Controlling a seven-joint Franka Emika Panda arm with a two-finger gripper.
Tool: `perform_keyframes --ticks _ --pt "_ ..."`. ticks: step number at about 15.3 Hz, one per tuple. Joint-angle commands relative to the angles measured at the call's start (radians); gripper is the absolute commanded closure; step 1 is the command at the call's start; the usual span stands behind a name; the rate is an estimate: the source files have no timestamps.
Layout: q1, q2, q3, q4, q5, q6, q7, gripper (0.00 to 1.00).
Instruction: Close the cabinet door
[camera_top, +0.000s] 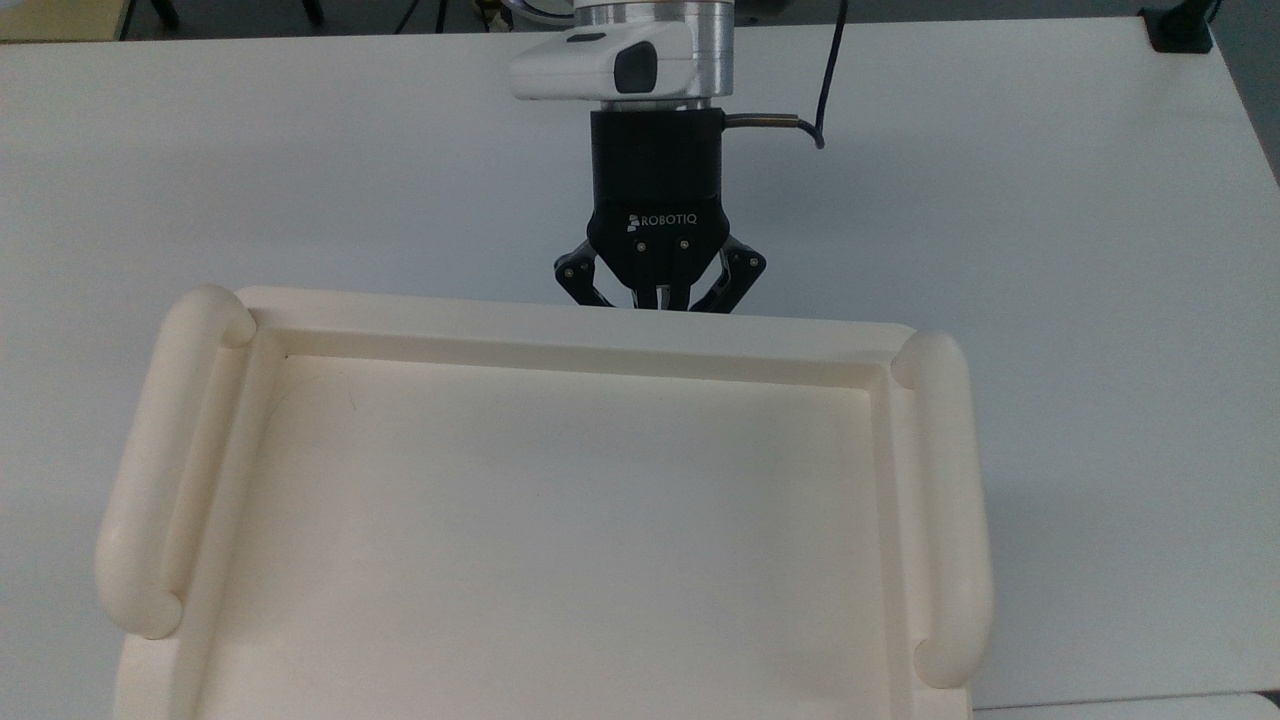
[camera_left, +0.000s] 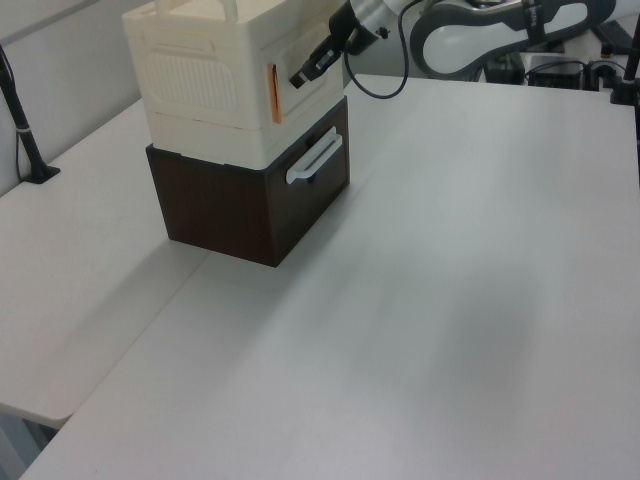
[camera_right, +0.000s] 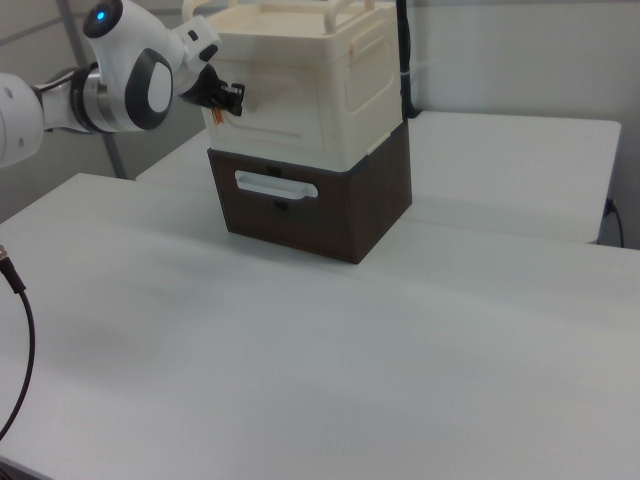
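One cream cabinet (camera_left: 215, 75) with two rounded side rails (camera_top: 160, 470) stands on one dark brown drawer box (camera_left: 255, 200) bearing one white handle (camera_left: 314, 161); one tool (camera_top: 658, 300); one white desk (camera_left: 450, 300).

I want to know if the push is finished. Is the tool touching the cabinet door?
Cannot tell. In the left view the tool sits right at the cabinet door, near its copper handle, but no view plainly shows either contact or a gap.

White-grey arm (camera_right: 125, 75), black ROBOTIQ-marked end effector (camera_top: 660, 296), black cable (camera_top: 830, 70).
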Motion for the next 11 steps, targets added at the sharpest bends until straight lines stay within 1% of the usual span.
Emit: perform_keyframes --ticks 1,2,3,4,5,6,8,9,11 --pt "-0.022 -0.101 0.047 -0.067 0.0 -0.257 -0.019 0.97" --pt "-0.033 -0.121 0.063 -0.082 0.002 -0.338 -0.022 0.97" --pt "-0.059 -0.165 0.089 -0.123 0.002 -0.425 -0.025 0.97" --pt "-0.077 -0.196 0.105 -0.145 0.007 -0.473 -0.025 0.97" --pt "-0.105 -0.239 0.111 -0.165 0.045 -0.574 -0.027 0.97" --pt "-0.12 -0.26 0.111 -0.167 0.081 -0.643 -0.036 0.95" --pt "-0.152 -0.309 0.111 -0.165 0.128 -0.796 -0.04 0.87" --pt "-0.165 -0.334 0.11 -0.164 0.132 -0.887 -0.037 0.79" --pt "-0.166 -0.372 0.114 -0.165 0.123 -1.031 -0.034 0.37"
